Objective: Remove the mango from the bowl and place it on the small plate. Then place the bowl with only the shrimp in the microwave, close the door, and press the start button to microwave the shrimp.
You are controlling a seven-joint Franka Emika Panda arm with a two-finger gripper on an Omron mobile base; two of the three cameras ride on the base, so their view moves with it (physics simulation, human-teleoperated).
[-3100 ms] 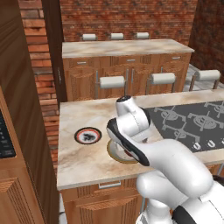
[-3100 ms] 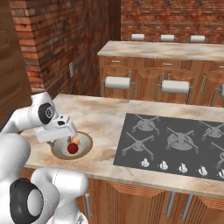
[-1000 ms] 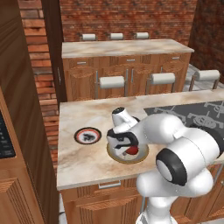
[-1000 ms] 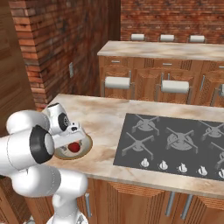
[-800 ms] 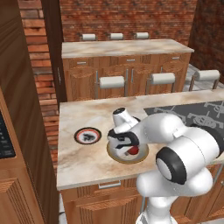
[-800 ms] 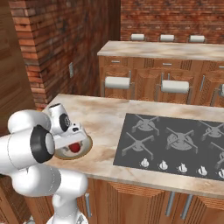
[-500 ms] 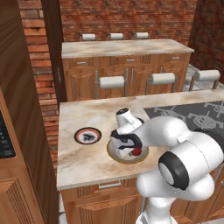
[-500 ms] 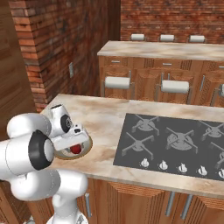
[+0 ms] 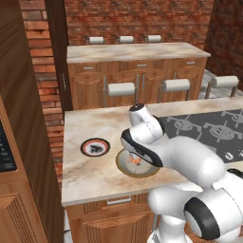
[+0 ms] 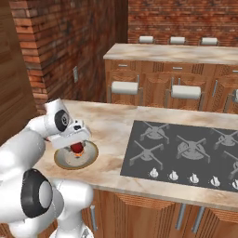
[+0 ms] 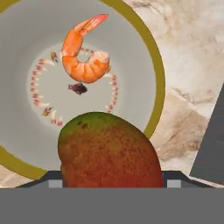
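My gripper [image 11: 111, 180] is shut on the mango [image 11: 109, 151], a red-green fruit held just above the bowl [image 11: 154, 61]. The cream-grey bowl with its olive-gold rim [image 10: 91, 155] rests on the island counter near its front left corner. The curled orange shrimp [image 11: 83, 57] lies alone in the middle of the bowl. From the right base view the mango [image 10: 76, 148] hangs dark red under my hand. The small plate [image 9: 95, 147], red-and-white rimmed with a dark centre, sits on the counter just left of the bowl [image 9: 124, 167].
A grey gas cooktop [image 10: 186, 148] covers the right part of the island. Behind it runs a second counter [image 9: 133, 51] with stools [image 9: 121, 88] between the two. A brick pillar [image 9: 42, 71] and a wooden cabinet with a dark appliance panel [image 9: 5, 147] stand at left.
My hand has closed on the mango and risen a little, taking it up off the bowl's floor. The bowl, shrimp and plate stay where they were.
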